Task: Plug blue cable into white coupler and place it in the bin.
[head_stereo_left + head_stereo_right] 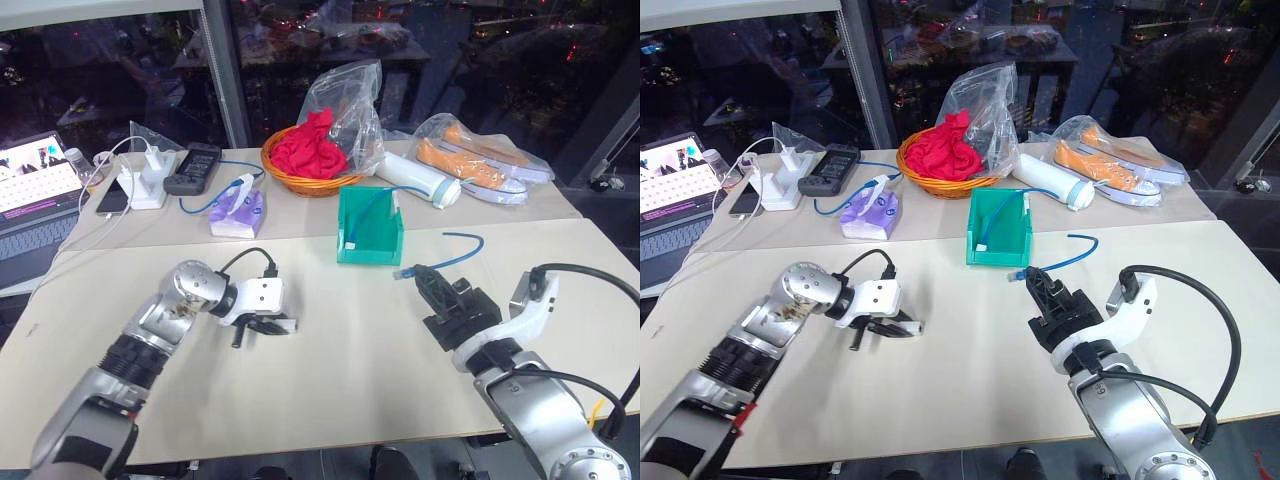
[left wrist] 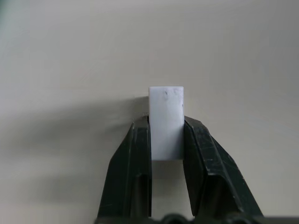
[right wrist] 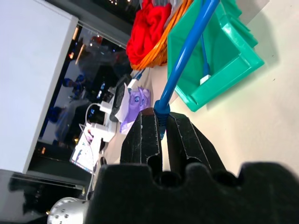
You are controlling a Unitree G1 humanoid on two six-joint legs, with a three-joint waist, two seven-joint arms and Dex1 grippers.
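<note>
Two black claws worked over the matte counter [image 1: 340, 360]: the left claw [image 2: 166, 140] pinched one smooth rectangular white coupler [image 2: 166, 122], the right claw [image 3: 161, 133] clamped one thin glossy blue cable [image 3: 187, 51].

Bin [image 1: 370, 228] centre table [image 1: 330, 370]; basket [image 1: 310, 180] behind it.

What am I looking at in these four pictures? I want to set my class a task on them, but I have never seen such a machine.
It is a two-armed robot at a table. The two wide pictures come from cameras in its head; the two close-ups come from a camera on each wrist. The left hand, low over the table, is shut on the white coupler, a small plastic block. The right hand grips the blue cable near its plug. Ahead stands the bin, teal-green, with another blue cable lying inside. Behind it are an orange basket of red cloth and bagged shoes; to its left are a tissue pack and a laptop.
</note>
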